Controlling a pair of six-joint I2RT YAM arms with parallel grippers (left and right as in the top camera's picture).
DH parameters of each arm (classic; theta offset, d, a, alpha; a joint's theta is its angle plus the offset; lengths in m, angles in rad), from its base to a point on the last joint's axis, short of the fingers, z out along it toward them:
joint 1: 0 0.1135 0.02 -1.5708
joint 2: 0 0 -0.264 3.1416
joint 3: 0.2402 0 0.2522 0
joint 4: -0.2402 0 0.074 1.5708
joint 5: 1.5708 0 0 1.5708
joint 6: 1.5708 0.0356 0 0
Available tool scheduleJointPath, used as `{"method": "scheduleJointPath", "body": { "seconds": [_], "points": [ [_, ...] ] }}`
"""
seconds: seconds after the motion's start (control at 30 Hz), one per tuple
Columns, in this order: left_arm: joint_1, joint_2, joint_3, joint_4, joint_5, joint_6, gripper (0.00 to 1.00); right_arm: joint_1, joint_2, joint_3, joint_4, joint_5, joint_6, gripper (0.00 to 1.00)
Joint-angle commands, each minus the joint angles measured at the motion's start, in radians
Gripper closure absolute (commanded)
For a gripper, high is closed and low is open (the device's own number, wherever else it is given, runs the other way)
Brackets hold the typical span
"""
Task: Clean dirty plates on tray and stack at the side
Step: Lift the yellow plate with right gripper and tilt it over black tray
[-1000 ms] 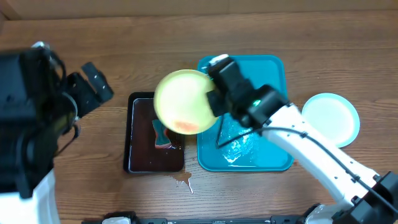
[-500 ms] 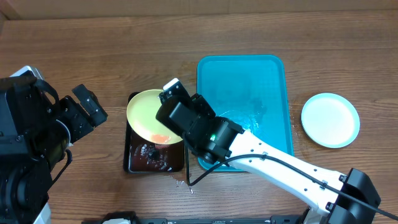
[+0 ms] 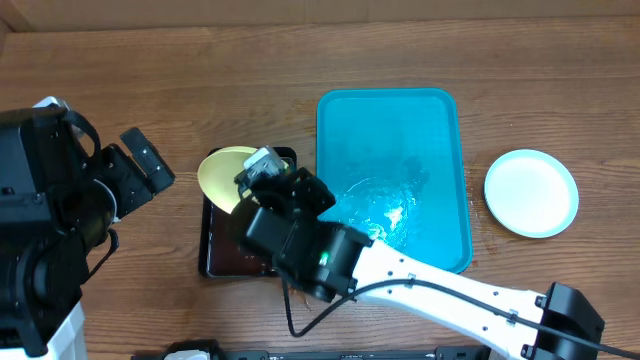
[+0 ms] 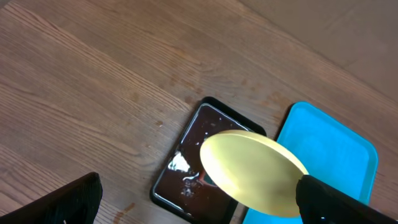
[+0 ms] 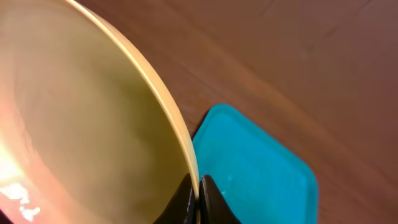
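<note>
Wooden table. At far left, the left fingers are spread wide, empty. Next, the right fingers pinch the rim of a pale yellow plate, tilted over a black tray of dark liquid. Then a wet turquoise tray, then a blue-rimmed plate on the table.

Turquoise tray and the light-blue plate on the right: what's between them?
Nothing, only bare brown wooden table between the turquoise plastic tray and the round light-blue plate; the overhead view shows it.
</note>
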Motion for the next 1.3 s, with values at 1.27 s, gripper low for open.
{"method": "scheduleJointPath", "body": {
  "seconds": [1.27],
  "points": [
    [-0.003, -0.187, 0.011, -0.051, -0.156, -0.011, 0.0, 0.055, -0.005, 0.024, 0.001, 0.219, -0.029, 0.96]
  ]
}}
